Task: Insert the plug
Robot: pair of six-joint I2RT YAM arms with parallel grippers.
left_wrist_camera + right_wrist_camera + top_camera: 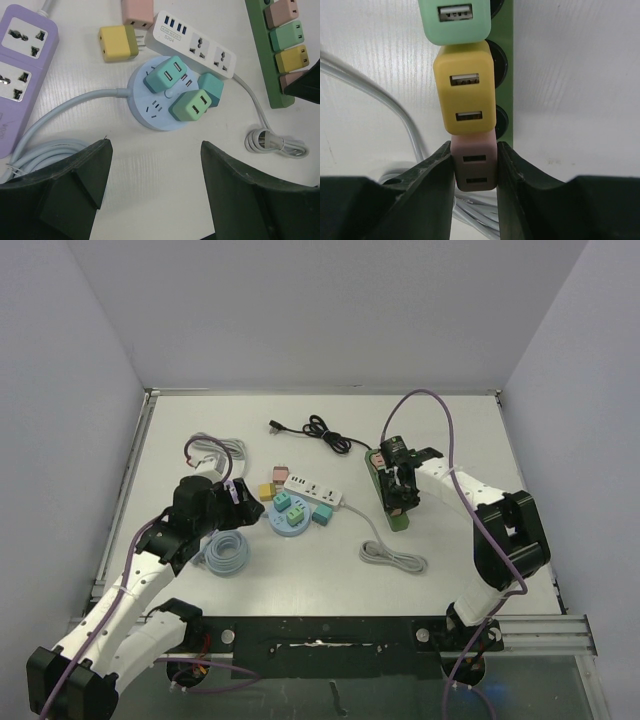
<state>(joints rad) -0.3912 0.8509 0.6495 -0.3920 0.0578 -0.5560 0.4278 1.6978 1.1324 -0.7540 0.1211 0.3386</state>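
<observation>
**A:** Where is the pink plug (pixel 474 170) relative to the right claw (pixel 474 154)?

**B:** Right between its fingers. In the right wrist view, the two dark fingers (pixel 437 172) press against the plug's left and right sides, so the claw is clamped on it.

**A:** And where is the plug itself?

**B:** It's on the green power strip (pixel 506 30), at the end of the row nearest the wrist camera. A yellow plug (pixel 465 87) touches it on the far side, and a mint plug (pixel 454 22) comes next in line. All three have their USB faces towards the camera. I cannot tell if the pink one's prongs are fully in, because its body hides the socket.

**A:** Where is that on the desk (pixel 440 430)?

**B:** It's on the right side in the top view. The strip lies at an angle, and a grey cable (pixel 395 558) is coiled on the desk nearer the arm bases.

**A:** What about the left claw (pixel 156 155)?

**B:** It's spread wide and holds nothing. It hangs over the round blue power strip (pixel 150 107), which has a teal and a green plug on top. The white power strip (pixel 197 42) lies just beyond it, and a purple power strip (pixel 20 65) is off to the left. This claw is well apart from the pink plug.
</observation>
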